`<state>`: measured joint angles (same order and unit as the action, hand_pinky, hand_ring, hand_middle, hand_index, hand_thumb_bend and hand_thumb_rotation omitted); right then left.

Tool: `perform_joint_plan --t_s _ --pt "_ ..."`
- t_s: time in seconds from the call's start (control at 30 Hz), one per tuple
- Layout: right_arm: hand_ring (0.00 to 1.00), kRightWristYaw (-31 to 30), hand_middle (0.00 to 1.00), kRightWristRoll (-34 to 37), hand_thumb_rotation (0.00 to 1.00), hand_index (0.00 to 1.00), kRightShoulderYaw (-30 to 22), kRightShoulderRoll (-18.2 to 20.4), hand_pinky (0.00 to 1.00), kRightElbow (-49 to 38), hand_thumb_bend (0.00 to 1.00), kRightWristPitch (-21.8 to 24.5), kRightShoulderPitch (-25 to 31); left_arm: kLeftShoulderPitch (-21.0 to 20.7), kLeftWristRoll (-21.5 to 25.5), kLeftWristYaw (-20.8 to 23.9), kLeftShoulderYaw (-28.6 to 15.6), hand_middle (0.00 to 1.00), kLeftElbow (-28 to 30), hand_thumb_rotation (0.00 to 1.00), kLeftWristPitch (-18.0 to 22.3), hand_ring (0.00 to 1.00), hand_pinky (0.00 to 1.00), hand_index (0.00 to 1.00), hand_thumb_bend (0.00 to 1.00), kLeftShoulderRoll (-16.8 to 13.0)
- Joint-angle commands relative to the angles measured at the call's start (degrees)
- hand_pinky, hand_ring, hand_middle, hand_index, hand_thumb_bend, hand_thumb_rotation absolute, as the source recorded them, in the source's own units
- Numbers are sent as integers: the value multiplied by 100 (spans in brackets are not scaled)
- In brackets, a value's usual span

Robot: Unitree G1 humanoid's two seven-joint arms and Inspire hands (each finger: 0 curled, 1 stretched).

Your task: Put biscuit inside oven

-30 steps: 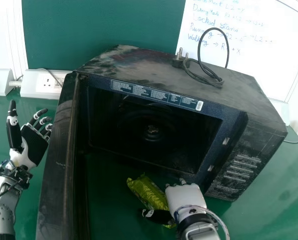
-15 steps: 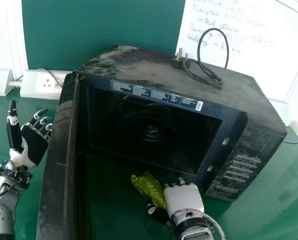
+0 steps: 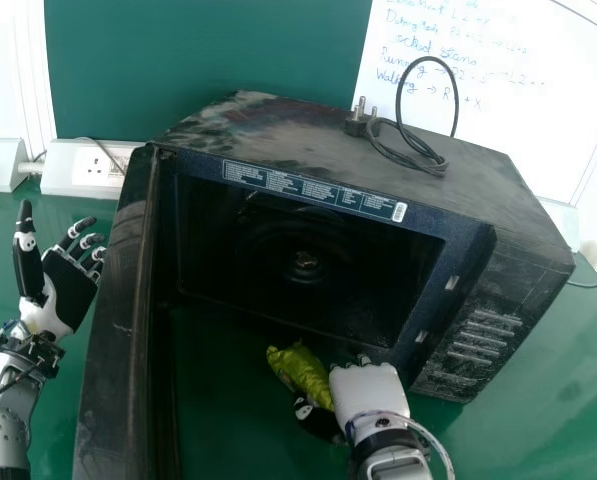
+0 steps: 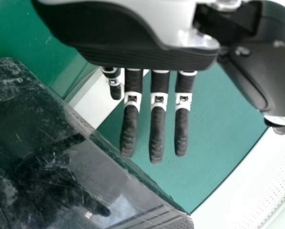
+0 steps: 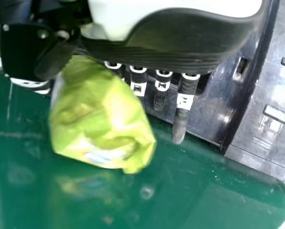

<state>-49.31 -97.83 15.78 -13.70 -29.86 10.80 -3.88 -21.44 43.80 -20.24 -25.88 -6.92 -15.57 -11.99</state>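
Far left: white socket strip [image 3: 73, 178] along the back edge of a glossy green tabletop [image 3: 60, 425]. Left hand [image 3: 70, 288] up beside the oven door, fingers spread and relaxed, holding nothing; the left wrist view agrees, fingers extended with gaps between.

Next, the oven door [image 3: 113, 340], dark, dusty, swung wide open toward the robot. Behind, a dark green panel [image 3: 208, 60] against the pale room. Centre: black oven [image 3: 488, 245] sitting at an angle on the tabletop, cavity dark, a printed label strip [image 3: 313, 190] over the opening.

Biscuit packet [image 3: 304, 372], shiny yellow-green and crumpled, is outside the oven, in front of the opening's lower edge. It lies on the thumb side of the right hand [image 3: 370, 390], pinched between thumb and fingers; in the right wrist view it partly covers them, the visible fingers fairly straight and close together.

Farther right: looped black cable [image 3: 456, 95] with its plug [image 3: 357, 122] on the oven top, button column [image 3: 478, 345] on the front, whiteboard [image 3: 538, 120] with handwriting behind.
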Motion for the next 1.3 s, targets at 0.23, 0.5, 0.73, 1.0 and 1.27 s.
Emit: perform_joint_plan --t_s 0.23,0.5,0.73,1.0,1.27 --pt "26 -376 47 438 0 77 -139 -30 32 65 57 -35 183 49 -7 -26 -34 41 37 8 14 32 24 49 52 -42" --pt "36 -630 48 744 0 59 -378 -92 42 -345 55 -80 66 43 -10 -28 -35 42 29 8 31 32 24 49 52 -34" --pt "46 -887 46 1074 0 51 -638 -164 60 -780 53 -146 -5 43 15 4 -47 42 44 8 -5 32 24 49 52 -29" --pt "46 -1227 47 1309 0 50 -974 -140 57 -1345 53 -148 -141 48 -4 74 -42 41 76 8 -6 32 23 49 52 -6" --pt "48 -1064 47 1595 0 50 -1280 -167 58 -1544 53 -174 -112 59 6 88 -31 41 99 8 4 32 23 49 52 -1"
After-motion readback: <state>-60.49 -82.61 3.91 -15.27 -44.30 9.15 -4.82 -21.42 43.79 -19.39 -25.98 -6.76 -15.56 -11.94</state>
